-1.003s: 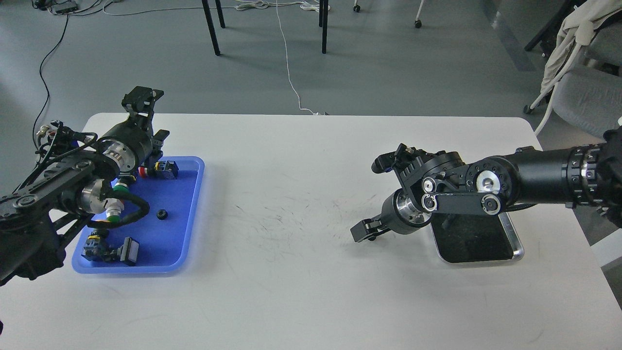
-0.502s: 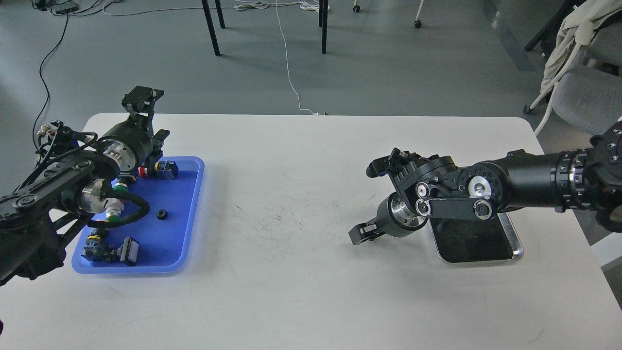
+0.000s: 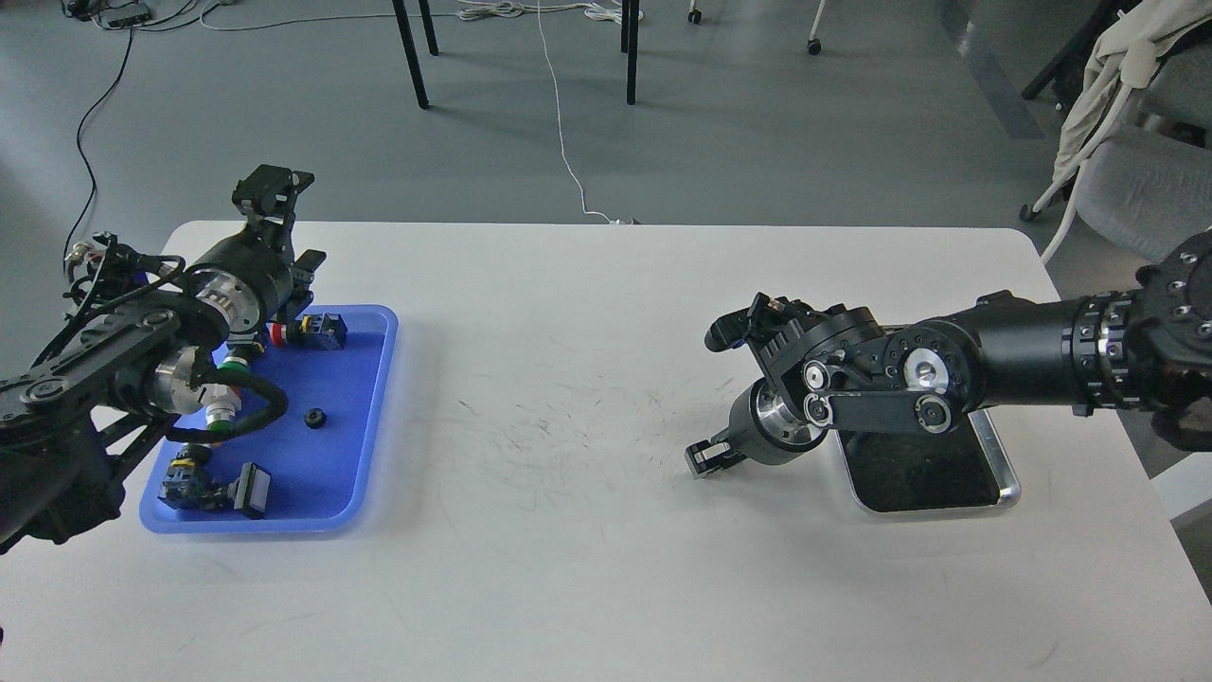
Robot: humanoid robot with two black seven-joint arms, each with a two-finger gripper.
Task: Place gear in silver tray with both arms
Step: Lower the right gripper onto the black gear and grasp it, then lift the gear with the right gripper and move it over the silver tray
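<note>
The gear (image 3: 313, 417) is a small black ring lying in the middle of the blue tray (image 3: 365, 379). My left gripper (image 3: 270, 189) is raised above the tray's far edge, well away from the gear; its fingers cannot be told apart. The silver tray (image 3: 1009, 474) lies at the right, its far part hidden under my right arm. My right gripper (image 3: 705, 459) hangs low over the table just left of the silver tray, seen dark and small, and nothing shows in it.
The blue tray also holds several coloured push-button and connector parts (image 3: 308, 332) at its left and front. A grey chair (image 3: 1136, 180) with a white cloth stands off the table's far right corner. Cables and chair legs are on the floor behind.
My right arm has shifted a little to the left and its wrist has turned slightly. My left gripper has hardly moved. The gear has not moved.
</note>
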